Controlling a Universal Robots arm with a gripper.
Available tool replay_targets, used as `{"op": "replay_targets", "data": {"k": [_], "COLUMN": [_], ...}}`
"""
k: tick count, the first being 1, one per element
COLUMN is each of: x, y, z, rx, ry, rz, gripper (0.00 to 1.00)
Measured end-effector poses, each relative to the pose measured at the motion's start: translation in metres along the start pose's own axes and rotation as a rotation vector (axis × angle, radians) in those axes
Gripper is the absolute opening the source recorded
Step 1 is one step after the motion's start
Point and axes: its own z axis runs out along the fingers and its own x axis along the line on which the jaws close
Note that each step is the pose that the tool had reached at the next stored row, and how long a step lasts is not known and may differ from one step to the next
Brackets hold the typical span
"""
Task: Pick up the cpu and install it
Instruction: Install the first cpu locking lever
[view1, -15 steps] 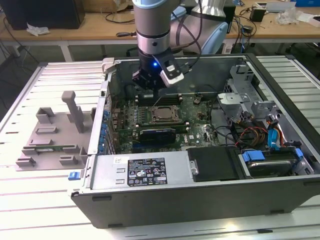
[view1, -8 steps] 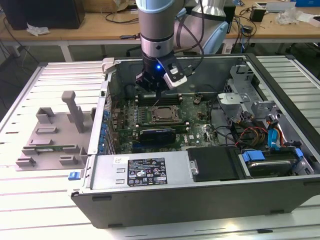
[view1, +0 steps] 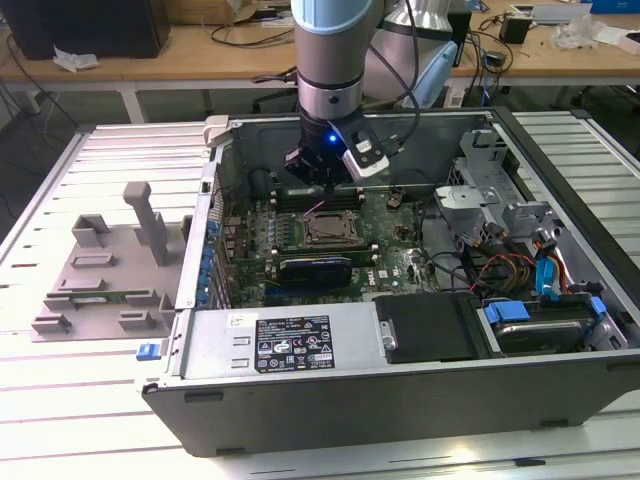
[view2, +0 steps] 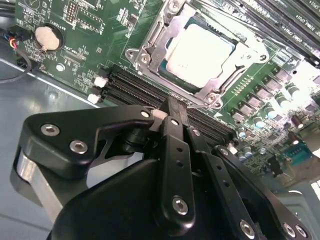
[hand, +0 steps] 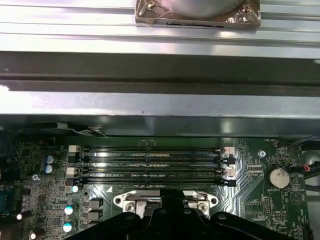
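You saw the open computer case (view1: 560, 215) lying on its side on the slatted table (view1: 60, 400), with the green motherboard (view1: 395, 235) exposed inside. The arm (view1: 335, 50) reached down into the case from above, and the gripper (view1: 322, 185) hung just above the socket (view1: 328, 228) near the middle of the board.

In the second wrist view, the cpu (view2: 200, 50) sat flat inside the metal socket frame (view2: 150, 52), its pale silver top facing up and level with the frame around it. The gripper (view2: 176, 111) stood apart from it, over the black memory slots (view2: 135, 87) just beside the socket. Its two dark fingers (view2: 175, 145) were pressed together with nothing between them, so it was closed and empty. A round coin battery (view2: 46, 37) lay on the board, well apart from the socket.

In the first wrist view, four memory slots (hand: 150, 162) ran in parallel rows between the socket frame (hand: 165, 200) and the case wall (hand: 160, 105).

In the exterior view, grey plastic fixture blocks (view1: 105, 270) rested on the table at the exterior view's left, outside the case.
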Motion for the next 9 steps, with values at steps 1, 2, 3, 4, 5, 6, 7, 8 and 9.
{"op": "replay_targets", "data": {"k": [1,2,3,4,5,6,7,8,9], "x": [0.0,0.0001,0.0003,0.0008,0.0015,0.003,0.0105,0.016,0.0173], "y": [-0.0001,-0.0003,-0.0004,-0.0006,-0.0007,-0.0008,-0.0009,-0.0011,-0.0013], "z": [0.0008,0.0016,0.0023,0.0029,0.0035,0.0043,0.0059,0.0075,0.0082], "rx": [0.0,0.0001,0.0002,0.0004,0.0004,0.0004,0.0005,0.0006,0.0007], "ry": [-0.0027,-0.0069,-0.0115,-0.0166,-0.0223,-0.0298,-0.0488,-0.0622,-0.0673], "rz": [-0.001,-0.001,-0.002,-0.003,-0.004,-0.006,-0.009,-0.011,-0.012], "gripper": [0.11,0.11,0.11,0.11,0.11,0.11,0.11,0.11,0.11]}}
